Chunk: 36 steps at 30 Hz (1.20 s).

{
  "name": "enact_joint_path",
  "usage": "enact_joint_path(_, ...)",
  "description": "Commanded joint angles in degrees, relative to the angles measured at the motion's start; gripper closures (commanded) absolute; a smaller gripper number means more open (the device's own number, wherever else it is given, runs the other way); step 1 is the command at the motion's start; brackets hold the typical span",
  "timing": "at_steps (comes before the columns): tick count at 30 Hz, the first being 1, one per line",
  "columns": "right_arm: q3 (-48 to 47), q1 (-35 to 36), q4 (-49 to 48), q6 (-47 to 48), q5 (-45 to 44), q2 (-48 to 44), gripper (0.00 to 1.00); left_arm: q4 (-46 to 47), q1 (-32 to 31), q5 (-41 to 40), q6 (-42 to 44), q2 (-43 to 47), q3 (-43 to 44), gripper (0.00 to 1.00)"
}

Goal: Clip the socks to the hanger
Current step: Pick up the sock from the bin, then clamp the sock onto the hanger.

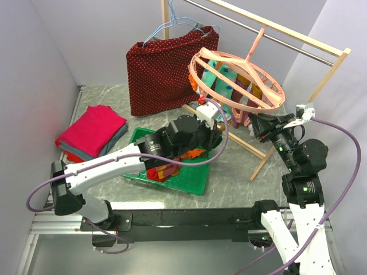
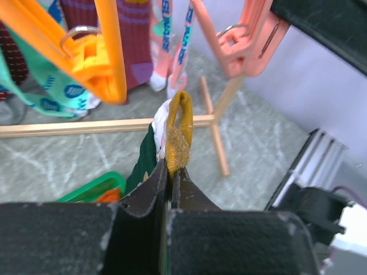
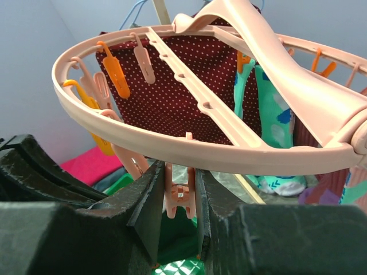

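My left claw [image 2: 171, 172] is pinched shut on a dark green sock [image 2: 179, 129]. Its mustard cuff stands straight up out of the pads (long axis vertical), just below an orange peg [image 2: 100, 63] and a pink peg [image 2: 243, 48]. Under my arm, the green tray [image 1: 195, 184] holds more socks [image 1: 166, 171] on the worktop [image 1: 235, 172]. Further right, the hanger [image 1: 274, 106] hangs tilted, its oval ring running left to right, with clipped socks dangling inside. My right claw [image 3: 179, 172] is closed narrow on a rim peg [image 3: 180, 197], directly under the ring's near edge. The wooden rack [image 1: 252, 146] crosses the worktop below, with bare worktop beside it.
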State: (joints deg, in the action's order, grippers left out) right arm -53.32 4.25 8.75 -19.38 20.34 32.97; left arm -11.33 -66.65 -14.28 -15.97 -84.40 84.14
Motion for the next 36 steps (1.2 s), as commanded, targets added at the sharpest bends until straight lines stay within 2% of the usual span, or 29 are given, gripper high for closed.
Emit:
enact_joint_path(1,-0.9,0.4,-3.2,-2.0,1.7,0.4,1.00,7.3,0.1,2.5,-5.1,-0.3,0.7,0.99)
enact_joint_path(20,2.8,0.3,-7.7,-6.4,3.0,1.4,1.00,9.8,-0.8,3.0,-8.5,-5.0,2.6,0.99)
enact_joint_path(36,3.3,0.3,-5.6,-4.4,0.3,1.0,1.00,10.8,-1.6,1.4,-8.8,-4.6,3.3,0.99)
